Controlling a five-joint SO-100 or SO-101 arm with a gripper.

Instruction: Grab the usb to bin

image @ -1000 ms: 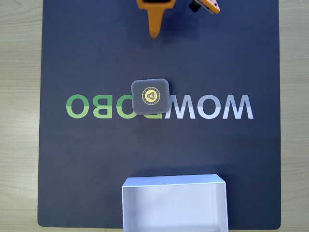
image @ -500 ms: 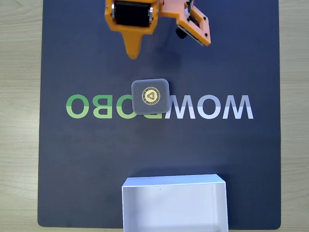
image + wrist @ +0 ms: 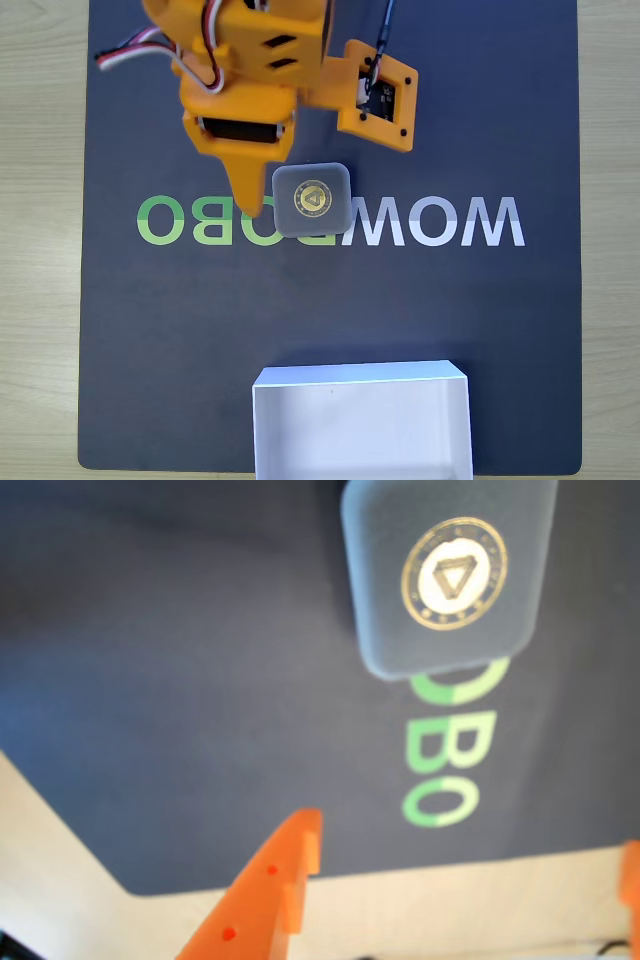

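Fixed view: spread tool (image 3: 300, 195) hovers over usb (image 3: 312, 199), one fingertip just left.

On my fixed view the dark mat (image 3: 180, 330) carries large lettering (image 3: 440, 222) that reads upside down from this side: I make out "MOM" in white at the right and "OBO" in green at the left, with the middle covered by the usb (image 3: 312, 199). My wrist view shows green "OBO" (image 3: 440, 750) on the mat. The usb bears a round gold emblem (image 3: 312, 198) with a triangle; the ring's fine print is too small for me to read.
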